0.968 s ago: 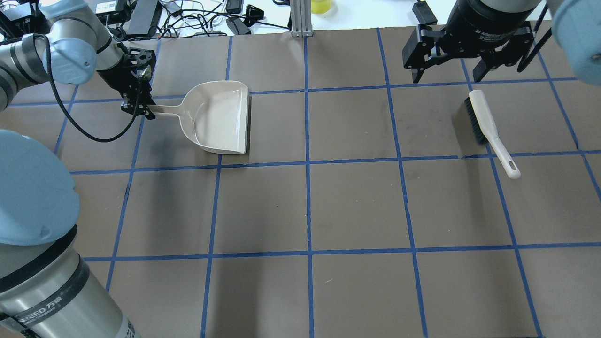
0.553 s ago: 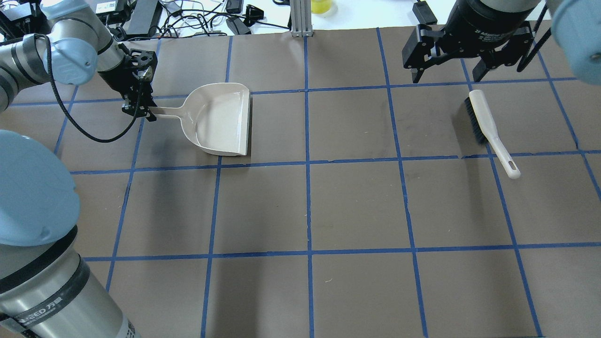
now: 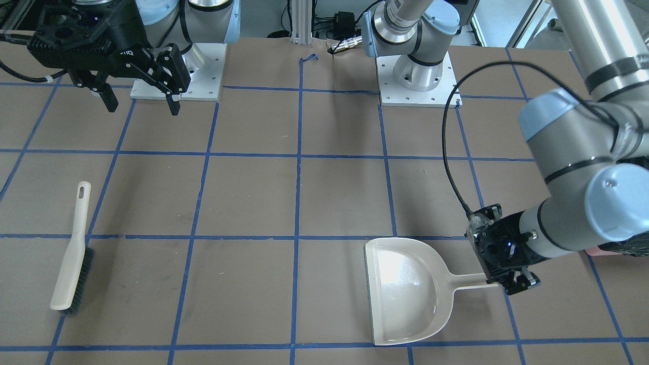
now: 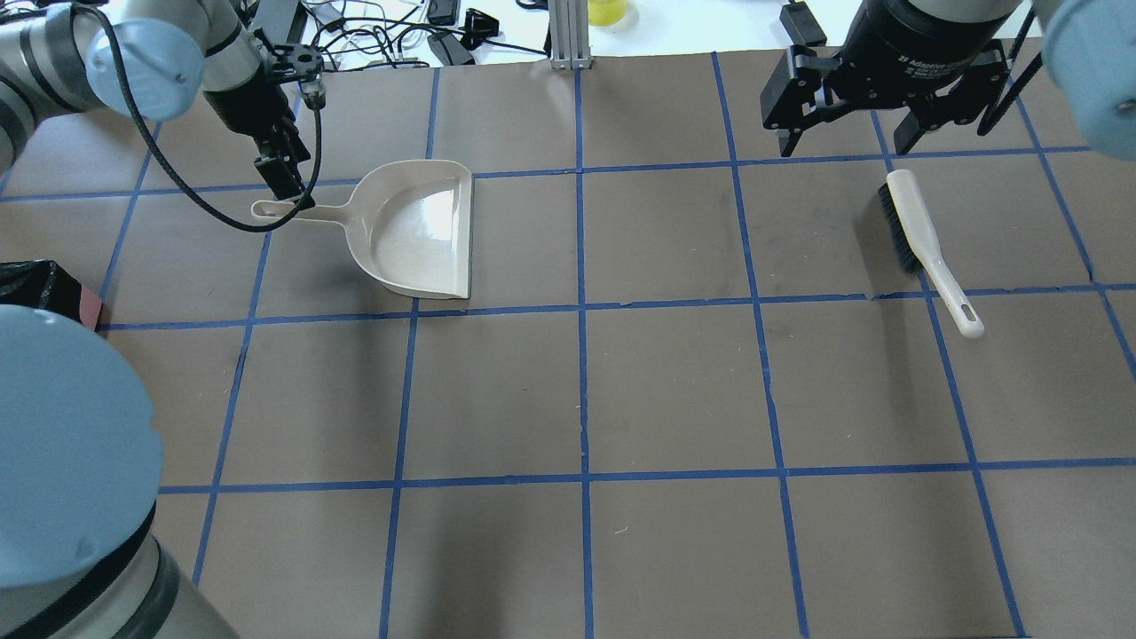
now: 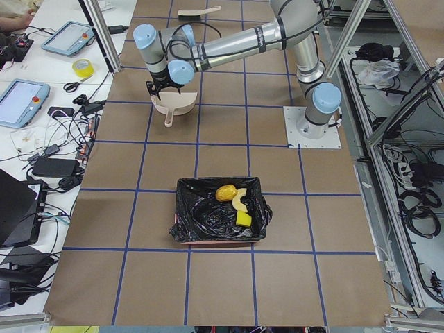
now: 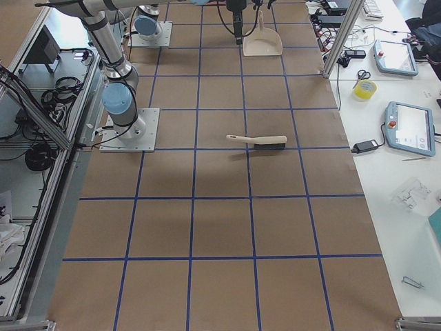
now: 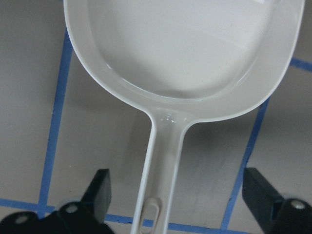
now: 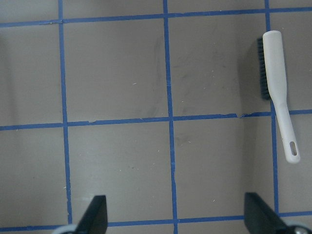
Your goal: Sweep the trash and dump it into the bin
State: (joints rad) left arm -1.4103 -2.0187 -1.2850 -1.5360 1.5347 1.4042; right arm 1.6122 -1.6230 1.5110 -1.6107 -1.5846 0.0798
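Observation:
The beige dustpan [image 4: 413, 231] lies empty on the table at the far left; it also shows in the left wrist view [image 7: 185, 48]. My left gripper [image 4: 282, 177] hovers open over its handle, fingers [image 7: 100, 192] wide on either side and not touching it. My right gripper [image 4: 843, 146] is open and empty above the far right of the table. The bin [image 5: 198, 222], pink with a black bag, holds the trash: the potato-like lump [image 5: 225, 192], the croissant [image 5: 239, 201] and the yellow sponge [image 5: 243, 218]. Only a corner of the bin [image 4: 40, 284] shows overhead.
A beige hand brush [image 4: 919, 235] with dark bristles lies on the table right of centre, below my right gripper; it also shows in the right wrist view [image 8: 278, 83]. Cables and devices [image 4: 382, 35] lie beyond the far edge.
My left gripper has let go of the dustpan handle and moved up and away toward the far edge. The left arm shifted, uncovering the bin's corner. The right arm has not moved.

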